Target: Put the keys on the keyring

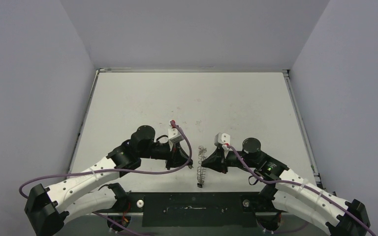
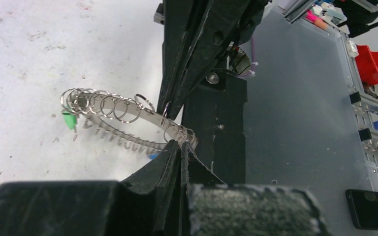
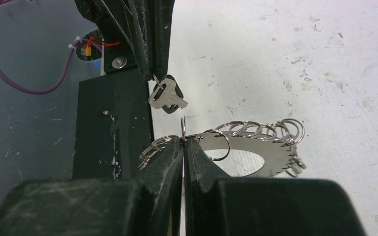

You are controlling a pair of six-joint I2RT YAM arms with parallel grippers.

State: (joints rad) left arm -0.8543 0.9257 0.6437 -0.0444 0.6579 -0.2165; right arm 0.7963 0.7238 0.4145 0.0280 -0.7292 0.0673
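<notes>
Keyring (image 1: 201,164) on edge, long axis near-far — upright

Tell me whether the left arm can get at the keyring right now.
Probably yes: the left fingers, shut on the keys, hang right beside the keyring, which the right fingers pinch; nothing lies between them.

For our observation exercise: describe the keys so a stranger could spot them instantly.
At the white table, look at the middle of its near edge. There the left gripper dangles the keys beside the looped keyring: tiny, silver, black-headed, unlike the green piece by the ring.
</notes>
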